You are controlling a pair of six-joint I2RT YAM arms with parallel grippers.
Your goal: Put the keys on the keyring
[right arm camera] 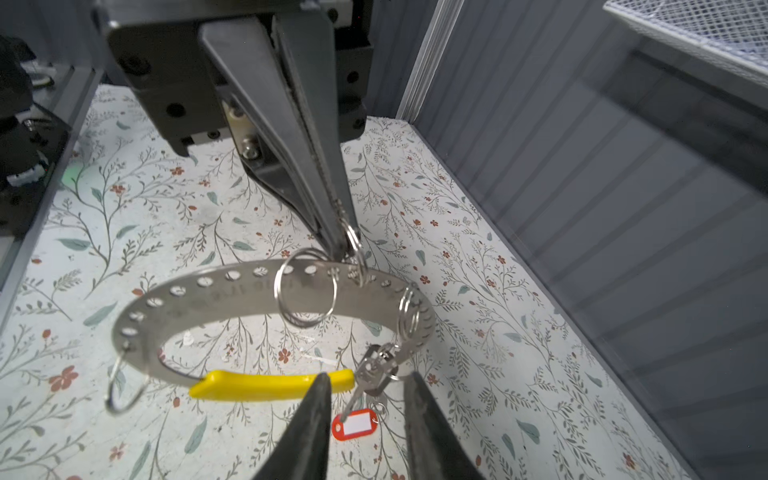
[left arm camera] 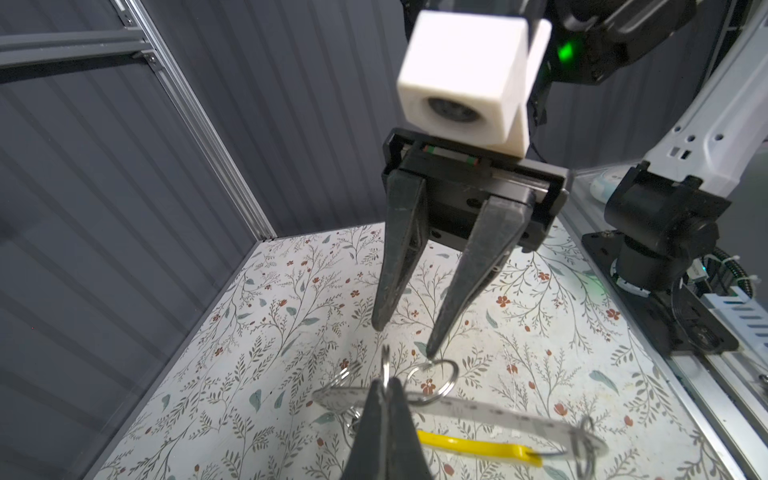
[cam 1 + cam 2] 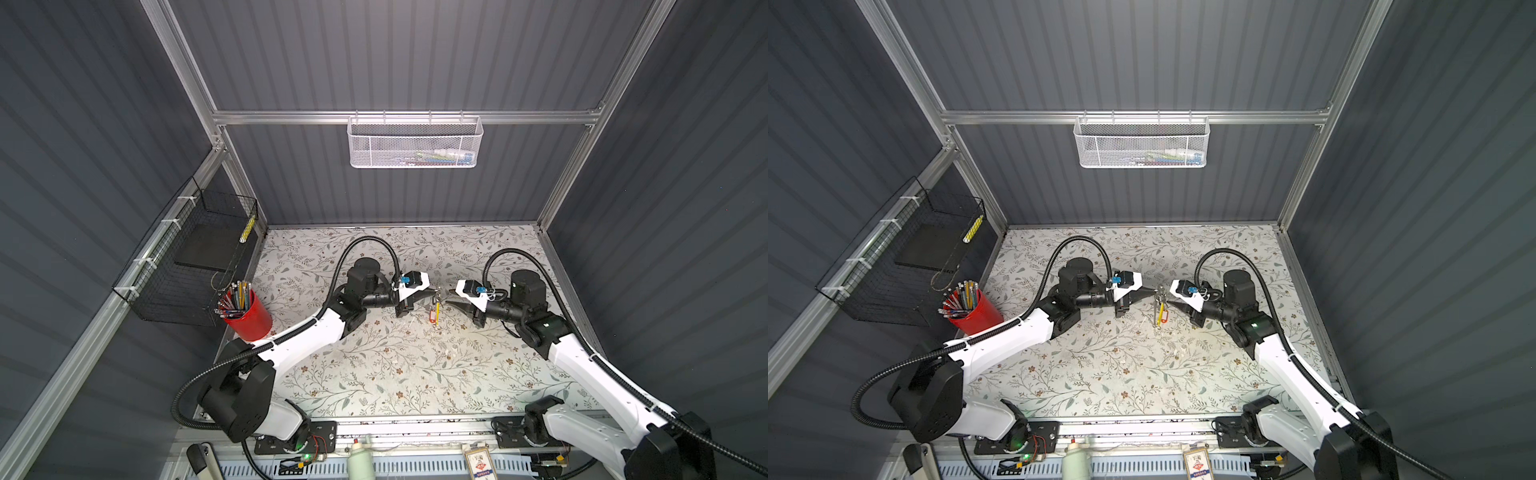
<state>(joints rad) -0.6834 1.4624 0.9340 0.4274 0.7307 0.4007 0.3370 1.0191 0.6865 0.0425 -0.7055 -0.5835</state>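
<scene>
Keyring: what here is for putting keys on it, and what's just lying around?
For the job:
keyring
key with red tag
left fingers, pinching a small ring on the keyring
right fingers, open

Just lying about:
red pencil cup
white basket
black wire basket

Left arm [image 3: 299,340]: stretched from the near left toward the middle, elbow bent.
Left gripper [image 1: 338,243]: pointed right, jaws pressed together on a small ring [image 1: 354,243].
Right arm [image 3: 582,361]: stretched from the near right toward the middle.
Right gripper [image 2: 405,340]: pointed left, jaws apart, tips near the left gripper's.
</scene>
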